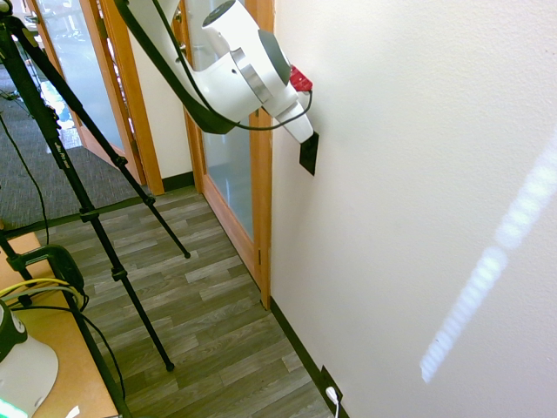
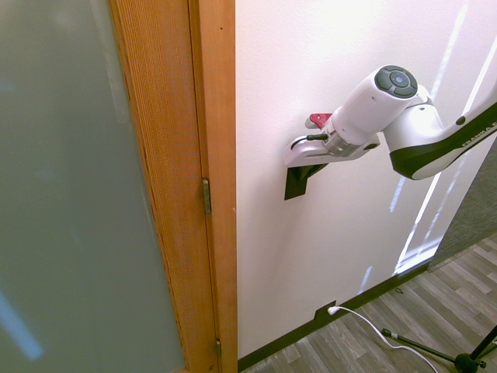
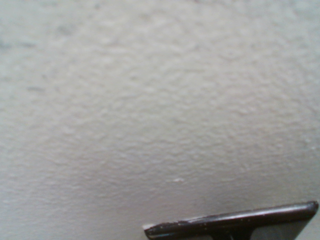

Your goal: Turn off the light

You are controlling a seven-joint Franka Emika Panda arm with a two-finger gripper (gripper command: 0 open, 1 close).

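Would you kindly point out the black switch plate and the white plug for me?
Black switch plate (image 2: 294, 188): second exterior view, on its lower part, below the arm.
White plug (image 1: 332, 394): first exterior view, on its body.

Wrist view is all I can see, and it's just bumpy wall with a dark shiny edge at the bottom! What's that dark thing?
Observer: It looks like the edge of the black switch plate. The first exterior view shows that plate standing upright on the wall, right by the arm's tip.

Operator: Cool! Is anything big near it?

Observer: Yes, a wooden door frame runs up beside it; the second exterior view shows that.

Operator: Is there another black plate I could mix it up with?

Observer: Yes, one low down near the floor, but that black outlet plate has a white plug in it.
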